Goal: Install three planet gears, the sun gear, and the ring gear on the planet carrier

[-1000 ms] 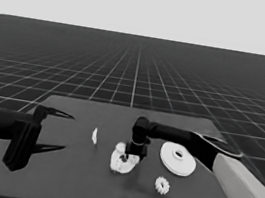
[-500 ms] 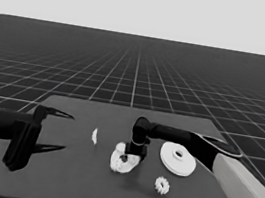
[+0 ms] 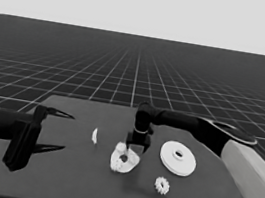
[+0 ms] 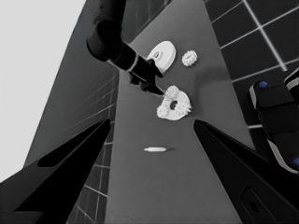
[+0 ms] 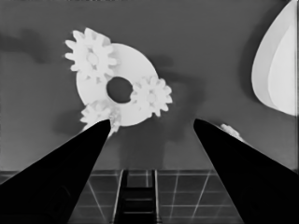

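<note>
Since half a second ago, right pincer (image 3: 133,150) has risen off smaller round part (image 5: 122,84), fingers spread, empty. Three gears (image 5: 150,95) apparently seated there. Fourth gear (image 3: 162,185) loose on surface (image 3: 59,178); larger round part (image 3: 177,158) beside. Left pincer (image 3: 54,132) parked, open.

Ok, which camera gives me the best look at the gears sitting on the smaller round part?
The right wrist view: it looks down on the smaller round part with three gears around its hole, between the open right gripper fingers. In the head view the gripper hides part of it; the left wrist view shows it far off.
</note>
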Controlling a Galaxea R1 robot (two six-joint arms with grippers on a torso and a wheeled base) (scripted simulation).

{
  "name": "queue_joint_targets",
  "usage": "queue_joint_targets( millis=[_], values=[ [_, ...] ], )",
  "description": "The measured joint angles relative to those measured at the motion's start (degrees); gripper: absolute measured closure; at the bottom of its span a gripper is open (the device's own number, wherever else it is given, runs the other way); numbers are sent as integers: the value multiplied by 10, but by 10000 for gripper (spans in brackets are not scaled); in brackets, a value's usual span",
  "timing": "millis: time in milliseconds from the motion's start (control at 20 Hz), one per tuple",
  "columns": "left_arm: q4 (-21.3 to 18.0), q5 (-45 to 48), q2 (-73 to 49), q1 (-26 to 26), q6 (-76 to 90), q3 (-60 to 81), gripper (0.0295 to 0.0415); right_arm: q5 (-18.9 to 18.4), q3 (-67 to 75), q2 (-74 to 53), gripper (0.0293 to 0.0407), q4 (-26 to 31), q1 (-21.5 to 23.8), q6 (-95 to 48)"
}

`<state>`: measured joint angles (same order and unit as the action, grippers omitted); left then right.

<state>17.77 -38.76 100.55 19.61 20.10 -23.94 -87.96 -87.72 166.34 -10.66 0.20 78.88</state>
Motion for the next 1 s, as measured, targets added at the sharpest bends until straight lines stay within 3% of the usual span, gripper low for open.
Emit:
queue_joint_targets(
  millis=[100, 150, 250, 600, 650, 750, 1000],
  values=[
    [0, 0, 0, 0, 0, 0, 326, 0, 0, 0, 315, 1, 1, 0],
    [0, 0, 0, 0, 0, 0, 326, -9, 170, -104, 315, -5, -3, 58],
    [0, 0, 0, 0, 0, 0, 326, -12, 293, -222, 315, -10, -8, 71],
    [0, 0, 0, 0, 0, 0, 326, -9, 340, -281, 315, -12, -9, 58],
    [0, 0, 0, 0, 0, 0, 326, -1, 321, -276, 315, -72, -66, 45],
    [0, 0, 0, 0, 0, 0, 326, 15, 288, -268, 315, -125, -125, 25],
    [0, 0, 0, 0, 0, 0, 326, 25, 267, -261, 315, -148, -149, 14]
  ],
)
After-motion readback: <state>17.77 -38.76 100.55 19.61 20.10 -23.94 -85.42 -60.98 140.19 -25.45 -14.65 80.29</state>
